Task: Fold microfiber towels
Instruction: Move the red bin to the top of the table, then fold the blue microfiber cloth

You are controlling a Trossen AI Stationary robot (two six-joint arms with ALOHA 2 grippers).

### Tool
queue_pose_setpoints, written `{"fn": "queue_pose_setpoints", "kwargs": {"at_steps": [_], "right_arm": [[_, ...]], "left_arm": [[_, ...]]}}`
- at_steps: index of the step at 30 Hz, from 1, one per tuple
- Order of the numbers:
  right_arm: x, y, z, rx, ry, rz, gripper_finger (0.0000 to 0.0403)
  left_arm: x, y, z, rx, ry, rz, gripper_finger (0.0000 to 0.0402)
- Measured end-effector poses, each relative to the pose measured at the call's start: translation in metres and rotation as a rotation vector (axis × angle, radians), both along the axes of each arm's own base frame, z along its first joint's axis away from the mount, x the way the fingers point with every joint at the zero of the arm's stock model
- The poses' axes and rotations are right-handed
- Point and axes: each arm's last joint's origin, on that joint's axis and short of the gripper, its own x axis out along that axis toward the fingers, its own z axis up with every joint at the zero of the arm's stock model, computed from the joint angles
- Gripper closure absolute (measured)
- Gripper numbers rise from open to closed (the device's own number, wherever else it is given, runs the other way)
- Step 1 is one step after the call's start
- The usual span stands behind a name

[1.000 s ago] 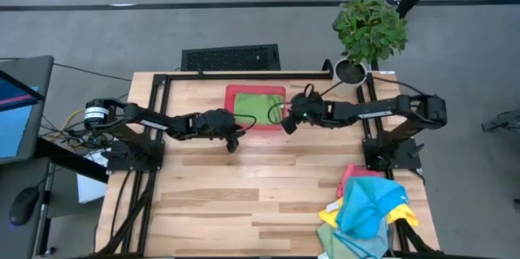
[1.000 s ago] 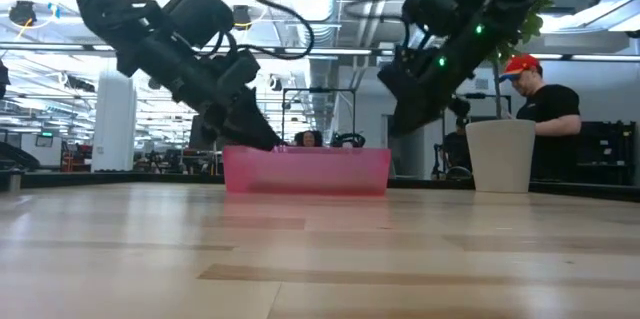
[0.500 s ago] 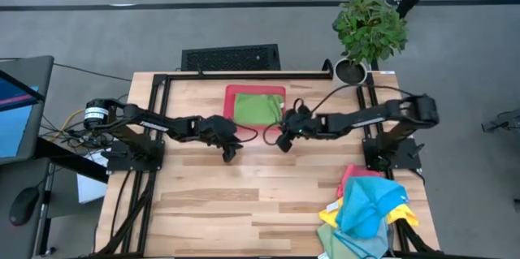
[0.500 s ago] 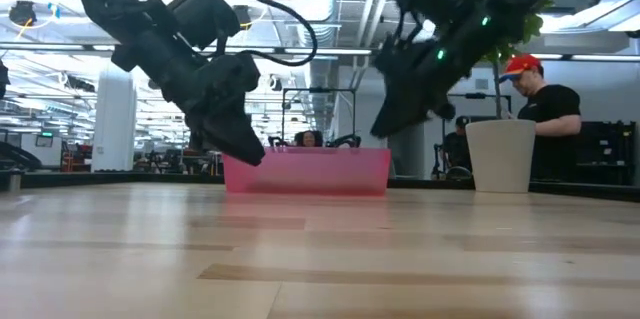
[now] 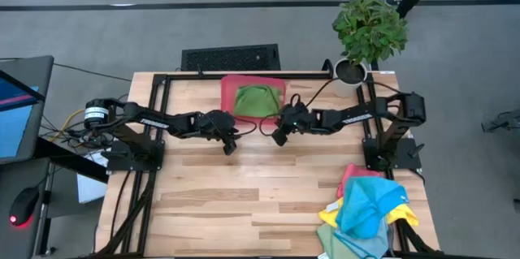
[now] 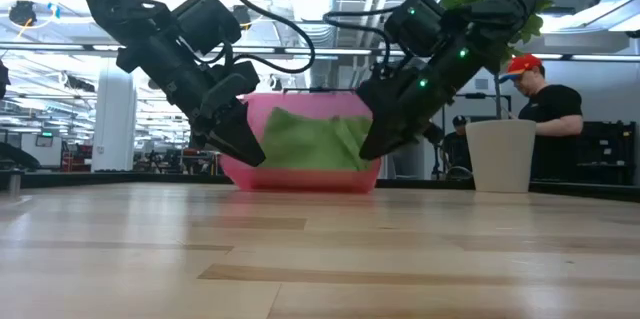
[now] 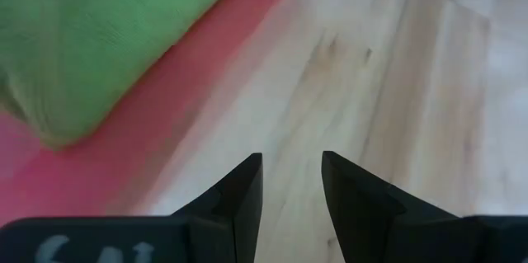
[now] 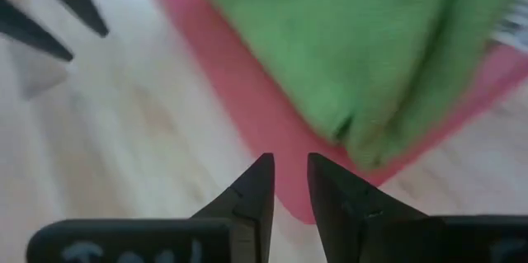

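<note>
A green microfiber towel (image 5: 254, 99) lies folded in a red tray (image 5: 228, 88) at the table's far middle. In the low view the tray (image 6: 300, 175) stands tipped, its inside and the green towel (image 6: 305, 139) facing the near side. My left gripper (image 5: 230, 144) hovers just near-left of the tray, slightly open and empty. My right gripper (image 5: 279, 135) hovers just near-right of it, with a narrow gap between its fingers, also empty. The left wrist view shows the tray's rim (image 7: 140, 123) and the towel (image 7: 91, 40) beyond my fingers. The right wrist view shows the same tray (image 8: 247, 98) and towel (image 8: 346, 49).
A loose pile of blue, yellow, pink and green towels (image 5: 367, 210) lies at the near right corner. A potted plant (image 5: 370, 28) in a white pot (image 6: 500, 154) stands at the far right corner. A person (image 6: 545, 109) stands in the room behind. Bare wood (image 5: 244, 194) fills the near middle.
The red tray has tipped up, so that its inside and the green towel now face the near side in the low view; in the high view it sits closer to the far edge. My right gripper has moved toward the table's left and down; my left gripper has gone down slightly.
</note>
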Motion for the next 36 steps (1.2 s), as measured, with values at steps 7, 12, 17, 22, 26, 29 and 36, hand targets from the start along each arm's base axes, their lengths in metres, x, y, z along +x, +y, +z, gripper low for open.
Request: {"fn": "queue_pose_setpoints", "kwargs": {"at_steps": [7, 12, 17, 22, 26, 29, 36], "right_arm": [[-0.006, 0.016, 0.040, -0.020, -0.131, 0.057, 0.0301], [-0.022, 0.023, 0.069, -0.032, -0.158, 0.078, 0.0301], [-0.037, 0.045, 0.071, 0.043, -0.074, 0.101, 0.0301], [-0.068, 0.092, 0.070, 0.344, 0.096, 0.128, 0.0301], [-0.092, 0.133, 0.088, 0.557, 0.106, 0.158, 0.0301], [-0.106, 0.159, 0.115, 0.656, 0.071, 0.195, 0.0302], [-0.145, 0.202, 0.161, 0.680, 0.201, 0.243, 0.0328]], "left_arm": [[0.001, -0.004, 0.008, -0.128, -0.071, -0.050, 0.0284], [-0.007, -0.006, 0.029, -0.113, -0.126, -0.050, 0.0284], [-0.020, -0.010, 0.057, -0.083, -0.211, -0.042, 0.0284], [-0.024, -0.027, 0.070, -0.108, -0.261, -0.124, 0.0284], [-0.022, -0.043, 0.072, -0.153, -0.285, -0.202, 0.0284], [-0.021, -0.054, 0.074, -0.155, -0.305, -0.242, 0.0284], [-0.019, -0.069, 0.079, -0.159, -0.358, -0.264, 0.0277]]}}
